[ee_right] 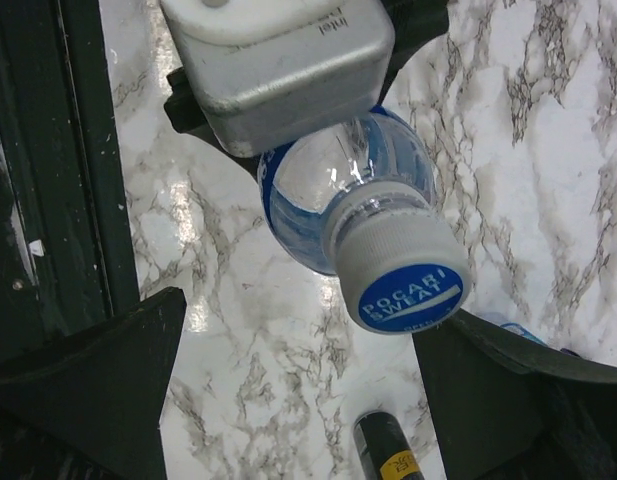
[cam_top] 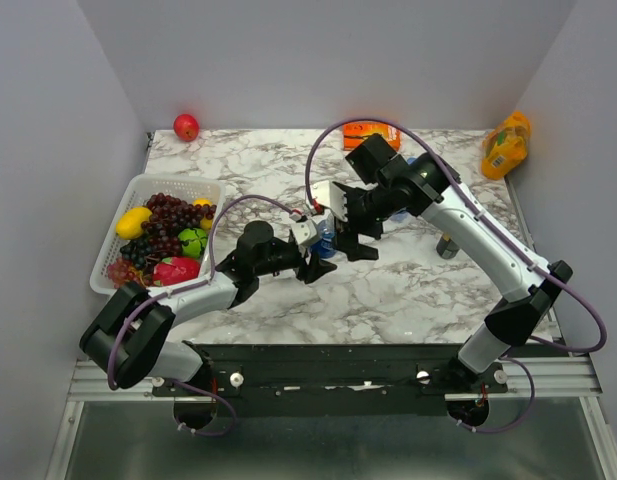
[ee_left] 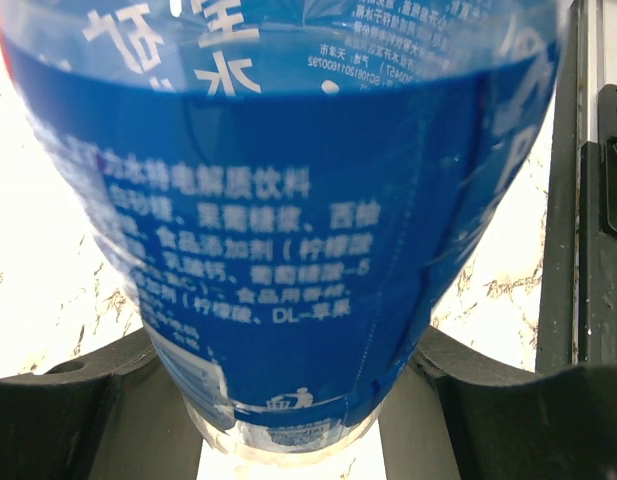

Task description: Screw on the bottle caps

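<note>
1. The left pincer (ee_left: pixel 288 410) is clamped on a small clear plastic bottle with a blue wraparound label (ee_left: pixel 288 230). Its two dark fingers (ee_left: pixel 58 420) press the lower body from either side.
2. The bottle is tilted in that grip, its neck pointing away from the left pincer towards the right one.
3. A small round cap with a pale side and a blue printed top (ee_right: pixel 403 275) sits on the neck. I cannot tell how far it is screwed down.
4. The right pincer (ee_right: pixel 298 340) stands wide open and holds nothing. Its black fingers (ee_right: pixel 88 390) flank the cap. The cap lies much nearer one finger than the other, and I cannot tell whether it touches.
5. A grey box-shaped camera on the left wrist (ee_right: pixel 278 60) sits just behind the bottle's shoulder, opposite the right pincer.
6. Below both pincers is the white marbled worktop (cam_top: pixel 408 290).
7. A dark metal can (ee_right: pixel 385 450) stands on it near the right pincer, on the outer side.
8. Well away on the left pincer's outer side, a white plastic basket (cam_top: pixel 163 181) holds dark grapes (cam_top: pixel 168 222) and other fruit.
9. Far beyond both pincers, along the back edge, are a red apple (cam_top: pixel 186 127), an orange packet (cam_top: pixel 371 133) and a yellow-orange packet.
</note>
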You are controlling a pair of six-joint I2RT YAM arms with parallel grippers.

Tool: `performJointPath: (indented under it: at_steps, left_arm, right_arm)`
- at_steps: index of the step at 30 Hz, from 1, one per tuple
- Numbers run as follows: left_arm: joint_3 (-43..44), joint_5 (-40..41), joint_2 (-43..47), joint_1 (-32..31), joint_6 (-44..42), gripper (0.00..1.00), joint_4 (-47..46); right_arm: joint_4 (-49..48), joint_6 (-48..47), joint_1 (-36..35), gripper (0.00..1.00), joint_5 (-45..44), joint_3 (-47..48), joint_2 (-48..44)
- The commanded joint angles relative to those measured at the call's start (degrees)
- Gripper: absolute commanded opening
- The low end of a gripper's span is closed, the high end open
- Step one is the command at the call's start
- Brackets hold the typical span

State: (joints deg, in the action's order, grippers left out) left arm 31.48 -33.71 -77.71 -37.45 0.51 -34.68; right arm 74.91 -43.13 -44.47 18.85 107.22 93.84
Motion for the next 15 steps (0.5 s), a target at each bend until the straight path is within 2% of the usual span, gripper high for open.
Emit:
performJointPath:
  at_steps: [1, 4, 11, 15]
  left_arm:
    - [-0.5, -1.2, 1.9, 0.4, 0.1, 0.0, -1.7]
    - [-0.9, -2.1, 2.6, 0.4, -0.2, 0.0, -0.4]
    - [0.7, -5.3, 2.3, 0.4, -9.2, 0.0, 5.2]
    - [1.7, -5.5, 2.3, 0.5, -11.6, 0.0, 7.7]
  right_arm:
    - [3.2, 0.3, 4.3, 1.0, 0.3, 3.1, 0.6]
    - [4.9, -3.3, 6.5, 1.0, 2.5, 6.9, 0.7]
    - [2.8, -10.1, 6.6, 0.97, 13.5, 12.7, -0.1]
    - [7.9, -16.0, 5.1, 0.95, 17.6, 16.4, 2.5]
